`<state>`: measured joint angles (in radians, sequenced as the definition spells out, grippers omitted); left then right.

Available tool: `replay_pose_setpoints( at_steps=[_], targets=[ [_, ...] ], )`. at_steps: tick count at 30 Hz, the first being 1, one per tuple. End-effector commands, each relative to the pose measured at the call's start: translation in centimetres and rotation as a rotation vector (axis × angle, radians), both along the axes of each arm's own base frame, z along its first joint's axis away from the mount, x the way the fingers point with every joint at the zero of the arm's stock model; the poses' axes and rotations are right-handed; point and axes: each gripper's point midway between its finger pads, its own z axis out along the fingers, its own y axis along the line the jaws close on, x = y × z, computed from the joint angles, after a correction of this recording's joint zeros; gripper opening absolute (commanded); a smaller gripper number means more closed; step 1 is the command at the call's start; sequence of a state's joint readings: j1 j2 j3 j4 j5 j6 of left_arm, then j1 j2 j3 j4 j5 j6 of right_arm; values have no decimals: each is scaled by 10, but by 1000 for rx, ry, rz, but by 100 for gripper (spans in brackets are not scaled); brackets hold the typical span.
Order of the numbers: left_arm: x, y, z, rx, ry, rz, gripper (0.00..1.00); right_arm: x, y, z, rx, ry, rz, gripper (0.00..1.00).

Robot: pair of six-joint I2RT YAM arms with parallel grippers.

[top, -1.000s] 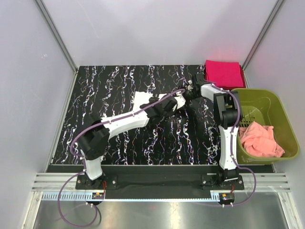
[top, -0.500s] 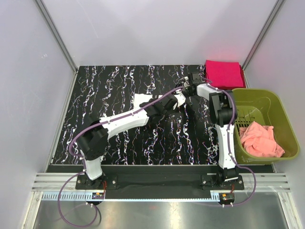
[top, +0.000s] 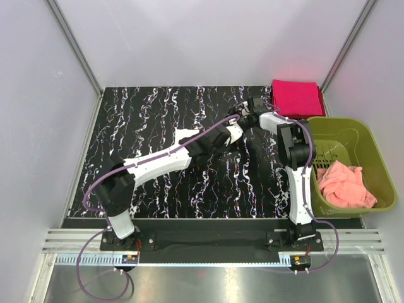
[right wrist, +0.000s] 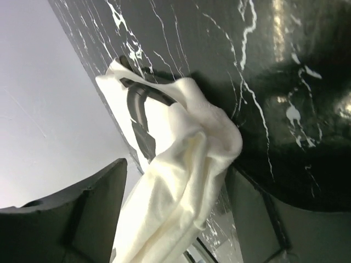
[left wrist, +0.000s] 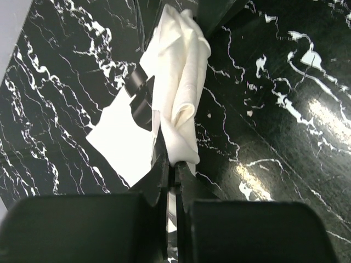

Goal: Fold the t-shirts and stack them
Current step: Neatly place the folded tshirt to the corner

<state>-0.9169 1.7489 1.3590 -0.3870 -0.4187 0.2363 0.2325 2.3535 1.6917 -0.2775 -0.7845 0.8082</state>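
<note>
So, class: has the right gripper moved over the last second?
Yes. The right gripper has shifted toward the table's far edge, nearer level with the folded magenta-red t-shirt.

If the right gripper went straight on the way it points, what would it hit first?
Probably the bunched cream-white t-shirt, between the right gripper's open fingers and pinched by the left gripper; the black table lies behind.

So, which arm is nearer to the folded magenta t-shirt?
Right. The right arm bends just beside the magenta t-shirt; the left arm lies farther to its left.
</note>
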Motion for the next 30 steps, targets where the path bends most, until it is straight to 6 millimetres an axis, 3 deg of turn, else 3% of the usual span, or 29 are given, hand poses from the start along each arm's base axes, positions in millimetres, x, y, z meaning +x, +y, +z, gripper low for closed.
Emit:
replay_pose_setpoints(
  at_steps=[1,7,10,13,14,17,19,20,23,24,25,26,28,29,30],
  targets=[
    [1,-3,16,-74,-36,-10,0,-3,-5,4,2,3,-27,80],
    [3,-6,20,-77,-39,-9,0,-4,3,-3,24,25,-13,83],
    [5,-10,23,-82,-33,-9,0,-4,10,-5,15,13,-3,78],
    [3,-13,28,-106,-28,-11,0,-4,14,-9,-15,-16,-8,64],
    [3,-14,29,-114,-25,-9,0,-3,12,-10,-41,-34,-26,51],
    [-2,-14,31,-139,-11,-10,0,3,14,-8,-61,-100,-38,38],
    [-7,-15,32,-159,6,-12,0,5,17,-8,-91,-147,-30,8],
    [-8,-17,33,-171,12,-17,0,12,14,-6,-140,-187,-51,0],
    [-21,-26,35,-244,63,-31,0,22,8,3,-240,-281,-37,0],
    [-27,-31,38,-282,89,-52,2,23,7,7,-274,-347,16,0],
    [-31,-35,39,-327,121,-35,17,16,3,4,-323,-339,58,0],
    [-36,-36,38,-347,145,-36,28,26,-3,17,-386,-395,69,0],
    [-46,-37,47,-437,191,-12,50,21,-22,17,-489,-403,141,0],
    [-51,-31,42,-453,211,12,56,27,-28,28,-512,-440,143,0],
    [-53,-25,61,-524,198,19,59,28,-33,32,-532,-477,176,0]
  ],
)
